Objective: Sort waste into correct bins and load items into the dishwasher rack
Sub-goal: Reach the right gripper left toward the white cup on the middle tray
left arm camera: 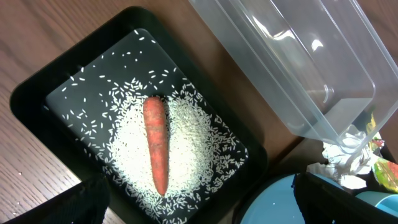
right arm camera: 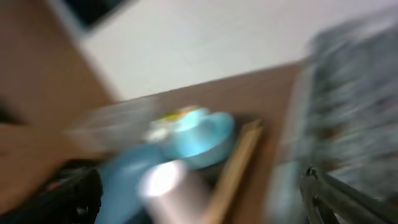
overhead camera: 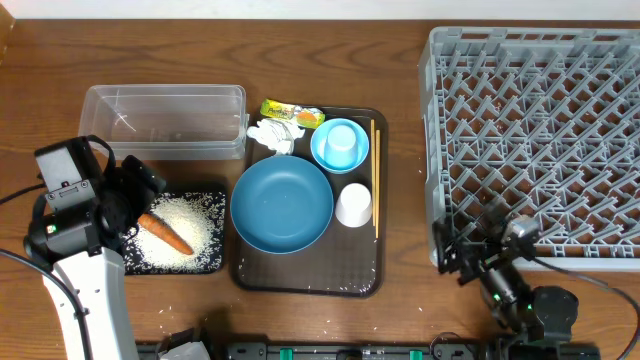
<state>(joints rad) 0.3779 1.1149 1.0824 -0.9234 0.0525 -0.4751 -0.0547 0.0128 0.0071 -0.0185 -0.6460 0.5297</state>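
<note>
White rice (overhead camera: 190, 225) and an orange carrot (overhead camera: 165, 236) lie in the black tray (overhead camera: 215, 195). My left gripper (overhead camera: 135, 198) hovers open over that tray's left end. In the left wrist view the carrot (left arm camera: 155, 146) lies on the rice (left arm camera: 186, 143), beyond my dark fingers (left arm camera: 74, 202). The clear tub (overhead camera: 165, 120) stands behind it. Tissue (overhead camera: 272, 135), wrapper (overhead camera: 292, 113), dark-blue bowl (overhead camera: 282, 205), light-blue cup (overhead camera: 340, 146), small whitish cup (overhead camera: 353, 205) and chopsticks (overhead camera: 374, 180) sit on the brown tray. My right gripper (overhead camera: 465, 245) is open at the grey rack's (overhead camera: 540, 130) front left corner, holding nothing.
The brown serving tray (overhead camera: 305, 275) lies between the black tray and the rack. A few rice grains are scattered on the wood in front of it. The right wrist view is motion-blurred, showing the small cup (right arm camera: 165, 180), the chopsticks (right arm camera: 233, 171) and the rack (right arm camera: 354, 93).
</note>
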